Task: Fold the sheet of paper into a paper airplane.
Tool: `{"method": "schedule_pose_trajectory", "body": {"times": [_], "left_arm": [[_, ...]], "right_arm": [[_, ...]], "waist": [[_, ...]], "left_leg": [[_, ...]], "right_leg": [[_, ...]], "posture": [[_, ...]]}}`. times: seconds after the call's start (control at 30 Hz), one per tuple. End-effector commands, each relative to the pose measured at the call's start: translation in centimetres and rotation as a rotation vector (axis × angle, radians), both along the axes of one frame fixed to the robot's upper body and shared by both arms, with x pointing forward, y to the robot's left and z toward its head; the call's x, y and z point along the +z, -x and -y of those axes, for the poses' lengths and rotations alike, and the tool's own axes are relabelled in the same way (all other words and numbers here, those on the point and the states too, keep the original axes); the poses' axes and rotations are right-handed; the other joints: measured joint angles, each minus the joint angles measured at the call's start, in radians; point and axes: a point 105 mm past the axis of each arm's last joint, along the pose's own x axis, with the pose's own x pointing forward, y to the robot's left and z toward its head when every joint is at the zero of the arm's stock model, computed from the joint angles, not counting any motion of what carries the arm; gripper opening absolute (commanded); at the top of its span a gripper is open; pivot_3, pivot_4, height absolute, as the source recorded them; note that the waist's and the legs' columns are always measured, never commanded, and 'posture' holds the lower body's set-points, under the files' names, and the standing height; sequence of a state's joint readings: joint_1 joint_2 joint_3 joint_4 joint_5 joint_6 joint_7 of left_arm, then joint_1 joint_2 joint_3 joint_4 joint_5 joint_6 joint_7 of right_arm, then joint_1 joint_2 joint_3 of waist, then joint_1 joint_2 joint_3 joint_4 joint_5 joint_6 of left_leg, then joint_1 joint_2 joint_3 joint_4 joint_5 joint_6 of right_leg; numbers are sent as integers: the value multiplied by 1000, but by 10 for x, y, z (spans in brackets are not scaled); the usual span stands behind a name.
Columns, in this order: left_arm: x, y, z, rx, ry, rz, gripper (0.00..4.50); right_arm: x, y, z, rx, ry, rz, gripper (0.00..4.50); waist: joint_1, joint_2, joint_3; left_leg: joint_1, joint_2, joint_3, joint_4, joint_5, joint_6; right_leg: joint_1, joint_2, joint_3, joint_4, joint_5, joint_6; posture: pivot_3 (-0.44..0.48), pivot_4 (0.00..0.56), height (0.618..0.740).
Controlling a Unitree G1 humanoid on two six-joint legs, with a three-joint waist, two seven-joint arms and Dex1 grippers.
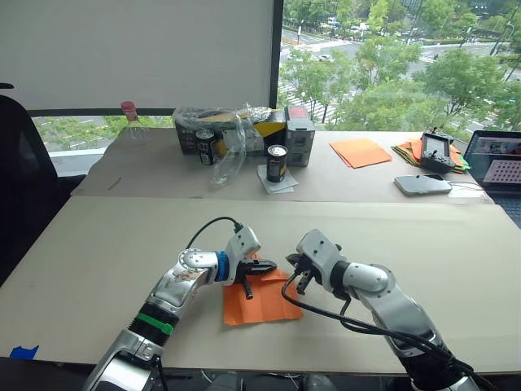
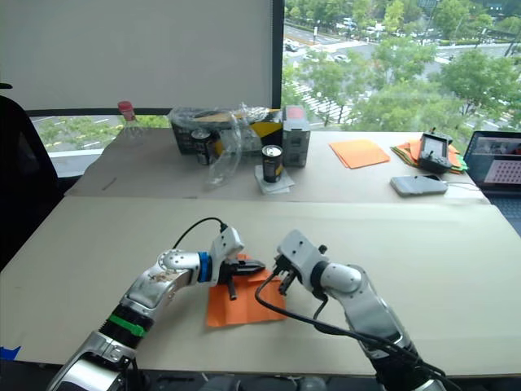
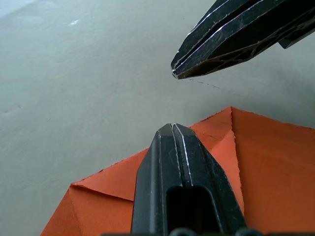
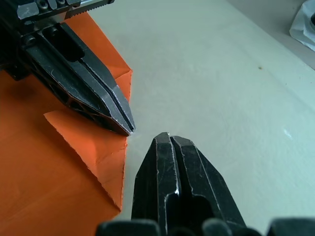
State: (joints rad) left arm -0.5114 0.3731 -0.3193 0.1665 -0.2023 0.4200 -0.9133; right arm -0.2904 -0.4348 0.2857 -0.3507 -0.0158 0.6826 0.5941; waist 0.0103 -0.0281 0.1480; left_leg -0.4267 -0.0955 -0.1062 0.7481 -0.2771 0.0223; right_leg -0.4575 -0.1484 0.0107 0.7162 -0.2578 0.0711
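The sheet of paper, partly folded with a flap at its far edge, is laid flat on the near part of the counter. The left pincer is clenched, pressed on the flap. The right pincer, also clenched and empty, is held just right of it. Two cans are seen on the far counter beside a crumpled plastic bag.

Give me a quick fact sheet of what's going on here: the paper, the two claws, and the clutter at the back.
Paper: sheet of paper, orange, flat on the near table, far corners folded in.
Left gripper: shut, tips over the paper's far folded edge.
Right gripper: shut, just off that edge, facing the left one.
Back table: cans, plastic bags, smooth orange sheets, phone, laptop.
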Motion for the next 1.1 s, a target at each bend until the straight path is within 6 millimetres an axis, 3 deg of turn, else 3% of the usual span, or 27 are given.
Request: {"method": "schedule_pose_trajectory", "body": {"times": [0.03, 0.27, 0.5, 0.57, 0.83, 1.1], "left_arm": [[-8, -1, -3, 44, -33, -19, 0], [-10, 6, -4, 54, -41, -26, 0], [-10, 7, -10, 78, -59, -29, 0], [-10, 6, -14, 89, -69, -29, 0], [-9, 0, -37, 166, -111, -17, 0], [-11, -1, -37, 184, -112, -18, 0]], "right_arm": [[-3, -2, 1, -43, -49, -13, 26], [-18, 3, -8, -38, -93, -84, 26], [24, 3, -25, 47, -182, 52, 26], [25, 7, -28, 83, -164, 49, 26], [4, 4, -33, 86, -130, -17, 26], [-17, 1, -37, 63, -102, -115, 26]], "waist": [[-1, 0, 0], [-13, 0, 0], [-23, 0, 0], [-23, 0, 0], [-27, 0, 0], [-28, 0, 0]], "left_leg": [[0, 0, 0, 0, 0, 0], [2, 0, 0, -2, 0, 0], [2, 0, 0, -2, 0, 0], [2, 0, 0, -2, 0, 0], [3, 1, 0, -4, 0, 0], [3, 1, 0, -4, 0, 0]], "right_leg": [[0, 0, 0, 0, 0, 0], [0, 0, 0, 0, 0, 0], [0, 1, 0, 0, 0, 0], [0, 1, 0, 0, 0, 0], [0, 1, 0, 0, 0, 0], [0, 1, 0, 0, 0, 0]], "posture": [[0, 150, 670], [0, 150, 670], [0, 150, 670], [0, 150, 670], [0, 150, 670], [0, 150, 670]]}}
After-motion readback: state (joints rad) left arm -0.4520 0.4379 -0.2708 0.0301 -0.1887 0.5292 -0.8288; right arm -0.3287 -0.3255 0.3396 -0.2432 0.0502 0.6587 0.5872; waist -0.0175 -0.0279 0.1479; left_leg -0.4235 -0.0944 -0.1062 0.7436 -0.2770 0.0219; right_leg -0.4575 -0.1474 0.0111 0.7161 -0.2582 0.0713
